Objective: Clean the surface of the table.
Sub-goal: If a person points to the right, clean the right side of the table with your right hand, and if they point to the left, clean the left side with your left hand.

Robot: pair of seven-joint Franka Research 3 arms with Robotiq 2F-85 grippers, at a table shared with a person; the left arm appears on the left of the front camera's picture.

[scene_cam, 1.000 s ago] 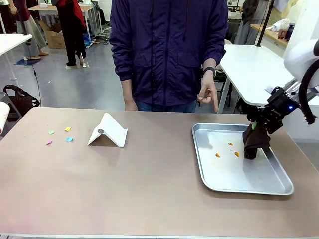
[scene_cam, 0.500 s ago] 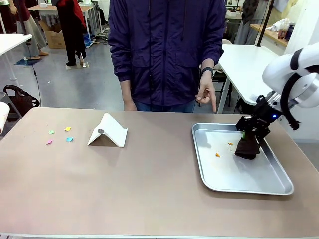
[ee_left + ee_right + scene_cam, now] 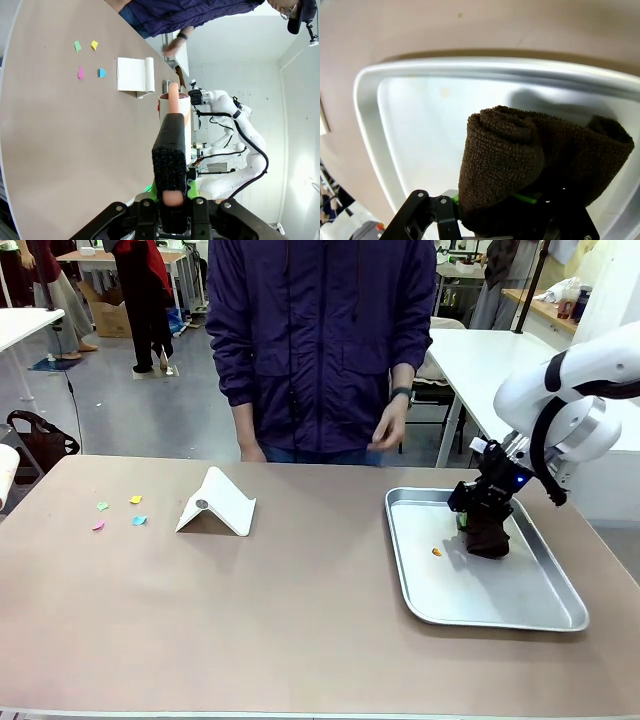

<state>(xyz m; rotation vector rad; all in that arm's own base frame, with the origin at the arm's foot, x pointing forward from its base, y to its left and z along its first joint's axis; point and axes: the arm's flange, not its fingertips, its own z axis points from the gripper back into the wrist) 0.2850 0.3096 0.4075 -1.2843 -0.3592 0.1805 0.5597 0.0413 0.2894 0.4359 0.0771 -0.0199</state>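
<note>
From the front, the wide brownish-taupe table (image 3: 300, 610) with its pale edge spans the picture, and a person in a dark purple jacket (image 3: 320, 340) stands at its far side, one hand (image 3: 388, 430) hanging above the far edge. On the table's right part lies a shiny silver metal tray (image 3: 545, 618). The right end effector (image 3: 484, 518) reaches down into it, clamped on a dark brown towelling cloth (image 3: 489, 540) that rests on the tray floor, with a small orange crumb (image 3: 436, 552) just beside it. Towards the left stand a white folded stand (image 3: 216, 504) and, farther left, four small coloured paper scraps (image 3: 136, 500) lying loose on the bare top. In the left wrist view the left end effector (image 3: 172, 200) is closed on a black rough-textured block (image 3: 170, 150) with a salmon-pink rod along it, green pads pressed to either side. Beyond it the table runs away sideways, carrying the scraps and the white stand, and the white right arm (image 3: 220, 105) shows farther off. In the right wrist view the cloth, rolled thick, sits between the right fingers with a green pad peeking out under it. The tray's rounded rim curves around it, and the taupe top lies beyond the rim.
</note>
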